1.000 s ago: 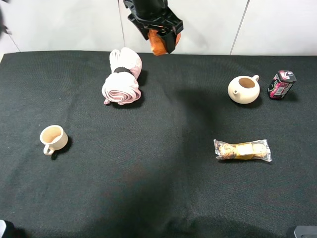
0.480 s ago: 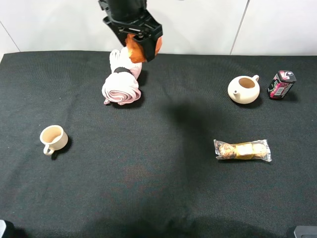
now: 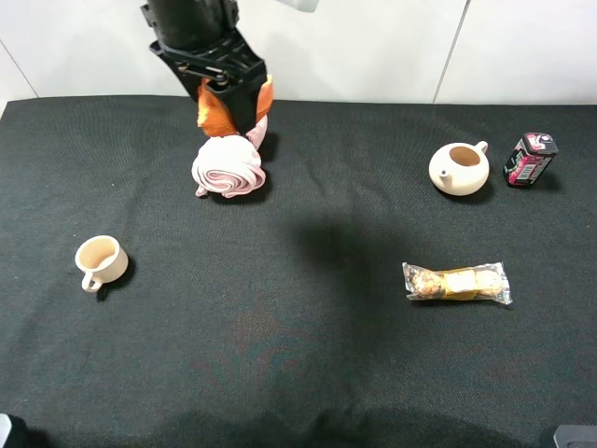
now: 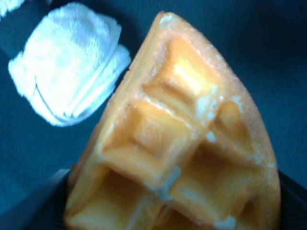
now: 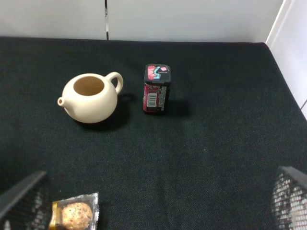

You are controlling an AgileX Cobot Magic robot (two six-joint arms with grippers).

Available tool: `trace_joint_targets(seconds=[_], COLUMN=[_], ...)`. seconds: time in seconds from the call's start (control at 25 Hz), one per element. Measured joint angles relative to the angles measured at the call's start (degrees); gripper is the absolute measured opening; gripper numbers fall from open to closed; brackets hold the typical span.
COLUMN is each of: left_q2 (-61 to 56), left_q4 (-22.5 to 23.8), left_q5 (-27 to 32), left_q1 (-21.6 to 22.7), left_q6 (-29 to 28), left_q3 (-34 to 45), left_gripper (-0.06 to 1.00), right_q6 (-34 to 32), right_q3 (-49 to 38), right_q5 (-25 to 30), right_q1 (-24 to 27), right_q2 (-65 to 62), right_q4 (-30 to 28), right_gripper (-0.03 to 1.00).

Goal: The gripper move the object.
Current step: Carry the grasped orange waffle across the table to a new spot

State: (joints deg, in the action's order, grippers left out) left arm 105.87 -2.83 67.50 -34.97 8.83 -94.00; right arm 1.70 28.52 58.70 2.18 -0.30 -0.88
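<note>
At far edge of black cloth table (image 3: 280, 355), left of centre, white wall (image 3: 373, 47) behind: left gripper (image 3: 233, 98) clenched on waffle wedge (image 4: 182, 143), near rolled pink towel (image 3: 229, 166). Right gripper (image 5: 153, 206) spread wide, holding nothing.

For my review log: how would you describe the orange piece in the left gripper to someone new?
On the black table, look to the far edge, left of centre, where the left gripper hangs by a rolled pink-white towel. Clamped in it is the waffle wedge: the only orange thing here, with a square grid top.
</note>
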Motion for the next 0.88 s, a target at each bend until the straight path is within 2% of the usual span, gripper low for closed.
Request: trace_joint_targets(seconds=[0.48,0.88], left_q2=[-9.32,-13.59], left_q4=[1.55,2.06], left_q5=[-0.3,-8.63], left_q1=[0.0,0.0], left_q6=[0.0,0.0], left_q3=[15.49,28.14], left_gripper=[0.79,0.79], right_q6=[0.0,0.0], right_q3=[0.0,0.0], right_q5=[0.0,0.0], right_q1=[0.0,0.0], right_q2=[0.0,0.0], right_q4=[0.0,0.0], right_gripper=[0.69,0.69])
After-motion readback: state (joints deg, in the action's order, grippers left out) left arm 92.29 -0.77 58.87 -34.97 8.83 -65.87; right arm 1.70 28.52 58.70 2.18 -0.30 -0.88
